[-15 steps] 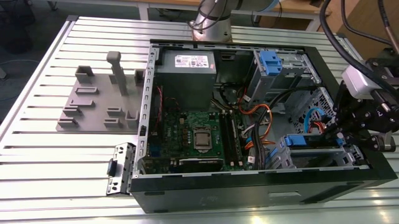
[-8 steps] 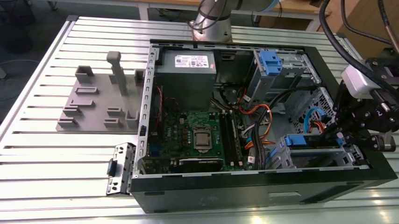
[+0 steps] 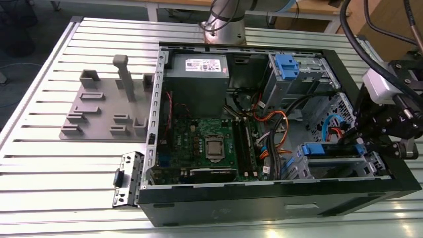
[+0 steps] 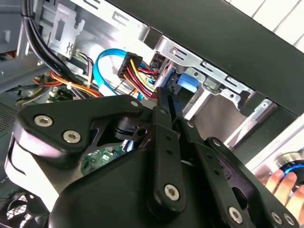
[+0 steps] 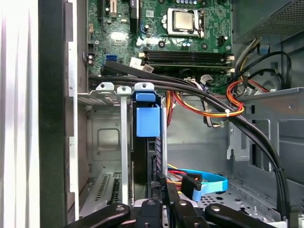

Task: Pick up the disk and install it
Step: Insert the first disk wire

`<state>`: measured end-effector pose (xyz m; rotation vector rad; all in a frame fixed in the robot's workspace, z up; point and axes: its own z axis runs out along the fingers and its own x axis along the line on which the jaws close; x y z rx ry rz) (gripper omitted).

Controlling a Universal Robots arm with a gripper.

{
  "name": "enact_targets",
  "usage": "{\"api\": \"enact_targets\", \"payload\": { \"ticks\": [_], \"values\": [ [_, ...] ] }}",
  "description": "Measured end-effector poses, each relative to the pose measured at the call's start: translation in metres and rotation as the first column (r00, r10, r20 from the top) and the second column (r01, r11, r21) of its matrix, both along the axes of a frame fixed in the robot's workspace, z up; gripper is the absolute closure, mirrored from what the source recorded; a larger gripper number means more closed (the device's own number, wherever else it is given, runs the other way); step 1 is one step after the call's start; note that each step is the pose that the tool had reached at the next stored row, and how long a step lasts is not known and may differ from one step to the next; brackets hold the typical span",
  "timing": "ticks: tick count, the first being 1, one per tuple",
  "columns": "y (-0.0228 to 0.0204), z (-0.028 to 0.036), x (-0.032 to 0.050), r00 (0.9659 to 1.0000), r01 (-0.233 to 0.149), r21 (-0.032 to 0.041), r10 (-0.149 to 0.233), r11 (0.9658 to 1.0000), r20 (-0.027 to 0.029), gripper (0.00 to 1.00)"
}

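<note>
End effector point(image 5: 164, 199) closed on the disk point(image 5: 146, 156), which stands on edge in the drive cage point(image 5: 107, 142) at the computer case's point(image 3: 278, 201) front corner, blue bracket uppermost.

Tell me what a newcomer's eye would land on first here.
The open black computer case on the slatted metal table, its green motherboard exposed. At the exterior view's right, the black robot hand reaches into the drive bay, where the blue-bracketed disk stands on edge.
</note>
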<state>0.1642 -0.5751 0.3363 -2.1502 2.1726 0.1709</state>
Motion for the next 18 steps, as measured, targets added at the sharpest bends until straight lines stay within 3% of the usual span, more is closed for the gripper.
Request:
{"api": "enact_targets", "payload": {
  "ticks": [3,18],
  "values": [
    [-0.0001,-0.0005,0.0000,1.0000,0.000,0.0029,0.000,1.0000,0.0000,0.84],
    [-0.0033,-0.0048,0.0001,1.0000,0.000,0.0028,0.000,1.0000,0.0001,0.84]
  ]
}}
